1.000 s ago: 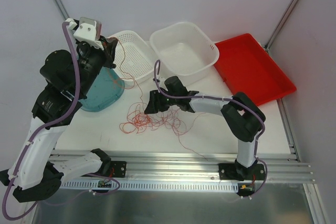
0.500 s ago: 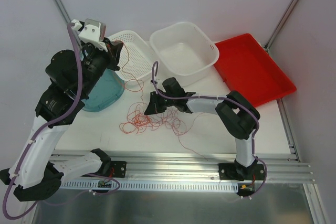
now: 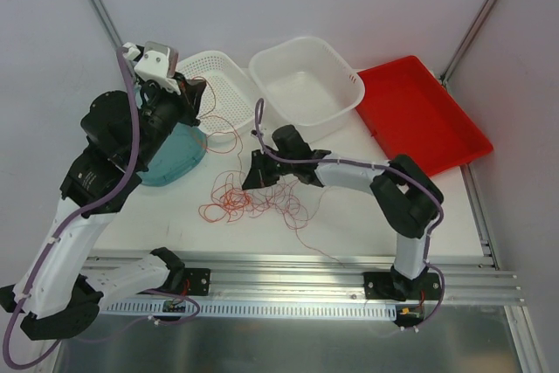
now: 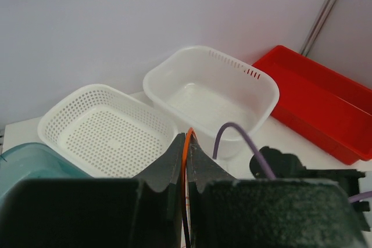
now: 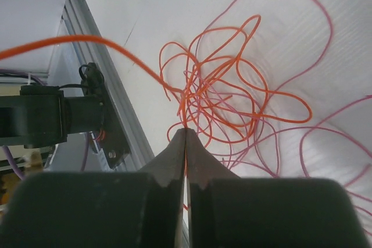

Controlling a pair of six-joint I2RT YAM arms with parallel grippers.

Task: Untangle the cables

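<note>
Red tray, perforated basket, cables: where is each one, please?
red tray (image 3: 424, 120), top external view, bare floor
perforated basket (image 4: 107, 135), left wrist view, perforated floor
cables (image 5: 187, 94), right wrist view, dense middle of the tangle

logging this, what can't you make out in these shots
Top view: how many cables are tangled; too thin, overlapping.
Right wrist view: which strands the right claw pinches; hidden between its fingers.
Left wrist view: where the strand in the left claw leads; cut off by the claw body.
Top view: teal bowl inside; covered by the left arm.
</note>
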